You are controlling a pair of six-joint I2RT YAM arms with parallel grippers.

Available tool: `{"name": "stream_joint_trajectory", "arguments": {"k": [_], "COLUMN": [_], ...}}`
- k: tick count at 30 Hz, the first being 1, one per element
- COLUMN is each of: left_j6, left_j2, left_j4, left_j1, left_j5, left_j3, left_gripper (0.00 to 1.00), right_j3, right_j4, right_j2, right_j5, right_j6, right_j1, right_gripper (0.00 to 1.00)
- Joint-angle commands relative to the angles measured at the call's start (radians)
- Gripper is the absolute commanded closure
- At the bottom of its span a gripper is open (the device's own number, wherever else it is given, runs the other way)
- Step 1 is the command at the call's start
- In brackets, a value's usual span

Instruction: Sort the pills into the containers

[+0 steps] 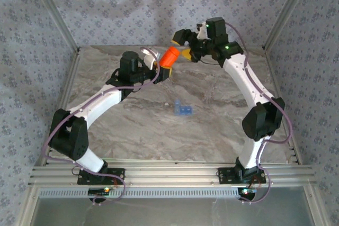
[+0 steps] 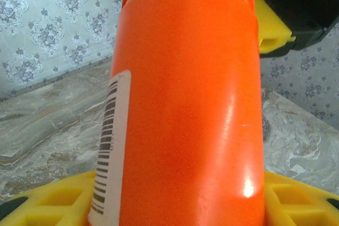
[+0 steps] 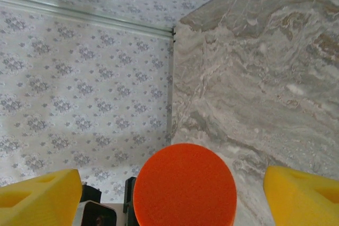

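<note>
marble table point(image 1: 212, 130), blue pill box point(image 1: 183, 110), floral walls point(image 1: 132, 9)

The left fingers point(image 2: 47, 199) grip (right fingers point(image 3: 302, 194) spread).

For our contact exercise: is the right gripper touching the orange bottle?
Apart. In the right wrist view the yellow fingers of the right gripper stand clear of the orange bottle on both sides.

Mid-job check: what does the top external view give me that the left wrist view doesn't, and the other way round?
Top external adds the blue pill box lying on the marble table, apart from both arms. Left wrist adds the barcode label on the bottle's side. Both show the orange bottle clamped in the left end effector, with the right end effector at its far end.
</note>
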Motion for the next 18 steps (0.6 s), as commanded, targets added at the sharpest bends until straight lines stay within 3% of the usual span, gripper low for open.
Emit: {"name": "stream_joint_trajectory", "arguments": {"k": [1, 8, 14, 18], "left_j6": [0.024, 0.022, 0.017, 0.0], "left_j2": [-0.01, -0.016, -0.018, -0.015], "left_j4": [0.018, 0.021, 0.027, 0.04], "left_j1": [-0.013, -0.02, -0.023, -0.024], "left_j5": [-0.004, -0.009, -0.013, -0.017], "left_j3": [0.03, 0.022, 0.019, 0.015], "left_gripper": [1.0, 1.0, 1.0, 1.0], "right_j3": [0.02, 0.017, 0.008, -0.011], "right_j4": [-0.015, -0.004, -0.001, 0.011], "right_j2": [0.026, 0.037, 0.029, 0.018], "right_j5": [0.004, -0.009, -0.013, -0.023], "right_j6": [0.022, 0.031, 0.027, 0.025], "right_j1": [0.017, 0.032, 0.035, 0.034], "right_gripper": [0.11, 0.2, 0.46, 0.54]}}
